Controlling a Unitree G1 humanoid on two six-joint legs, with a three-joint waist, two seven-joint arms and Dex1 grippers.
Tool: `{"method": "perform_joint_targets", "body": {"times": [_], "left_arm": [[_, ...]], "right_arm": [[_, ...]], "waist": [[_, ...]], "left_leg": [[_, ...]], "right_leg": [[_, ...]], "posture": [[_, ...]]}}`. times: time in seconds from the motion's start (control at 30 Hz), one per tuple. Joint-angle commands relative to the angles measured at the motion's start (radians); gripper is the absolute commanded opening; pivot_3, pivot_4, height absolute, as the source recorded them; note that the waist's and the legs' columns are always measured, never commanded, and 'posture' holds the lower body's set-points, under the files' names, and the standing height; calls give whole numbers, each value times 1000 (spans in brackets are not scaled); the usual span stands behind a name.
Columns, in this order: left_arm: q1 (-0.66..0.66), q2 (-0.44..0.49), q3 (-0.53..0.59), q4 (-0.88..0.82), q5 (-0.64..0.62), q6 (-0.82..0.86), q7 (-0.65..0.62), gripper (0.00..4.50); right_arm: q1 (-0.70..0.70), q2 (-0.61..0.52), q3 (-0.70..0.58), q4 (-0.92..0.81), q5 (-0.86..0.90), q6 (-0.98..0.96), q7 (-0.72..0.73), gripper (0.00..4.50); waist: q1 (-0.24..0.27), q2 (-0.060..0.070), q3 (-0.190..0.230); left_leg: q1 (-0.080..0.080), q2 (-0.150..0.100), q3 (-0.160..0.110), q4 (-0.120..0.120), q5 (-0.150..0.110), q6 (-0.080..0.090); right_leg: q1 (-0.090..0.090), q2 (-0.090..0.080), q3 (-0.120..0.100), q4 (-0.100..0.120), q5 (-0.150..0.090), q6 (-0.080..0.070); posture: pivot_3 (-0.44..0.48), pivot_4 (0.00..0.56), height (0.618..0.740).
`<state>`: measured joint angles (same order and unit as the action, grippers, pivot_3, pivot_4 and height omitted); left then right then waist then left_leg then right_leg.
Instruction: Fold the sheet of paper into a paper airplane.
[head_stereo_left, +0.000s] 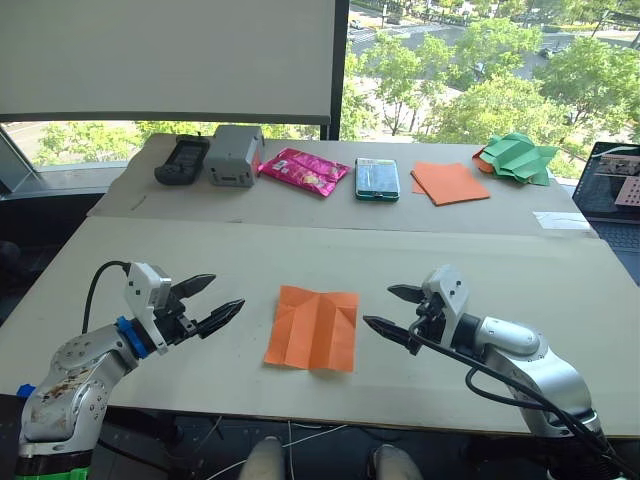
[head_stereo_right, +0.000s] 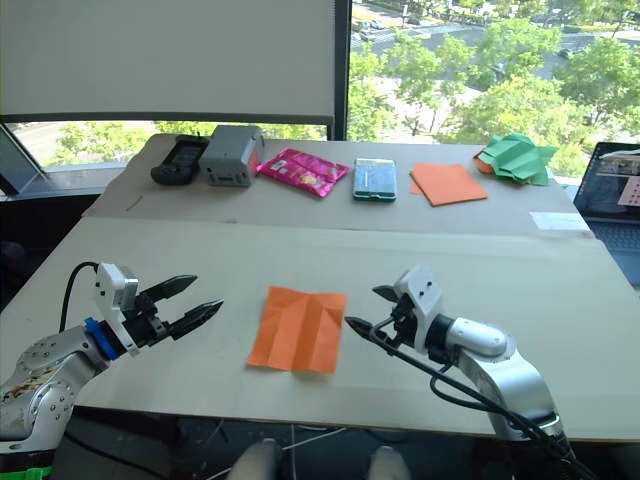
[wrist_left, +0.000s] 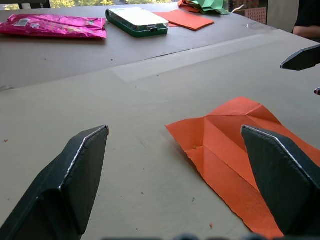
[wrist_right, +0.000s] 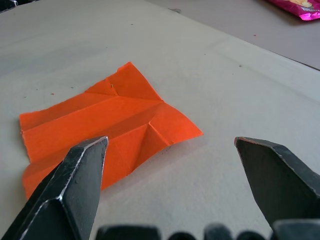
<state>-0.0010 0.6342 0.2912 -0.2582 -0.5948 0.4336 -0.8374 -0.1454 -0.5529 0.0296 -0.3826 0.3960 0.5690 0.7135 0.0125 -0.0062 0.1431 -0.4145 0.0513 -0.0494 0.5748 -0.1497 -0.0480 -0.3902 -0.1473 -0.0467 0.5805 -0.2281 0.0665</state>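
Flat on the near board lies the sheet of paper, creased, between the left gripper and the right gripper; both have fingers spread wide, empty, just beside it. Farther back sit a pink packet, green case, orange stack, crumpled green paper.

The creased sheet of paper lies flat between the left gripper and right gripper, both with jaws apart.

Sunlit window with trees behind grey table.
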Motion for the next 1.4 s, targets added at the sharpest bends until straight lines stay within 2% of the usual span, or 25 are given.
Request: {"method": "perform_joint_targets", "body": {"times": [0.03,0.3,0.4,0.47,0.53,0.63,0.83,0.87,1.13,1.3,1.33,1.4], "left_arm": [[-20,20,1,-18,0,-2,-3,4500],[-43,23,-32,-21,18,13,4,4500],[-77,26,-95,-16,45,3,-23,4500],[-109,20,-145,3,69,-6,-44,3970],[-131,9,-166,20,74,-10,-55,3287],[-181,-13,-262,56,119,-46,-101,2272],[-271,-46,-426,219,264,-147,-160,240],[-284,-51,-443,241,279,-154,-169,24],[-306,-11,-533,385,419,-199,-208,24],[-295,-18,-541,414,435,-221,-225,24],[-295,-20,-538,415,433,-222,-227,0],[-294,-21,-536,414,432,-224,-229,0]], "right_arm": [[-11,6,-4,-15,-1,-32,-2,4490],[-10,9,-4,-16,-6,-25,-5,4490],[0,4,-5,-18,-12,-23,-10,4490],[2,5,-8,-18,-12,-22,-11,4500],[2,7,-7,-18,-15,-22,-12,4500],[10,7,-12,-24,-19,-17,-20,4500],[31,-20,14,-31,-26,32,-18,4500],[35,-27,20,-33,-26,43,-16,4500],[53,-80,45,-40,-26,74,13,4500],[50,-90,101,-24,-56,58,20,4500],[47,-86,112,-18,-64,51,18,3975],[43,-83,136,-12,-78,46,19,3326]], "waist": [[0,0,0],[0,0,0],[2,0,0],[4,0,0],[3,0,0],[2,0,0],[2,-1,0],[2,-1,0],[-1,-1,-1],[-1,0,-5],[-1,0,-5],[-1,0,-6]], "left_leg": [[0,0,0,0,0,0],[0,0,0,0,0,0],[0,0,0,1,0,0],[0,0,0,1,0,0],[0,0,0,1,0,0],[1,0,0,3,0,0],[4,0,0,4,0,0],[4,0,0,4,0,0],[5,0,0,4,0,0],[7,0,0,4,0,0],[7,0,0,3,0,0],[7,0,0,3,0,0]], "right_leg": [[0,0,0,0,0,0],[1,0,0,0,0,0],[1,0,0,1,0,0],[1,0,0,2,0,0],[2,0,0,2,0,1],[1,0,0,6,0,1],[2,0,0,13,0,0],[2,0,0,13,0,0],[2,0,1,13,0,0],[3,0,1,13,0,0],[3,0,1,13,0,0],[3,0,1,13,0,0]], "posture": [[0,150,702],[0,150,702],[0,150,702],[0,150,702],[0,150,702],[0,150,702],[0,150,702],[0,150,702],[0,150,702],[0,150,702],[0,150,702],[0,150,702]]}}
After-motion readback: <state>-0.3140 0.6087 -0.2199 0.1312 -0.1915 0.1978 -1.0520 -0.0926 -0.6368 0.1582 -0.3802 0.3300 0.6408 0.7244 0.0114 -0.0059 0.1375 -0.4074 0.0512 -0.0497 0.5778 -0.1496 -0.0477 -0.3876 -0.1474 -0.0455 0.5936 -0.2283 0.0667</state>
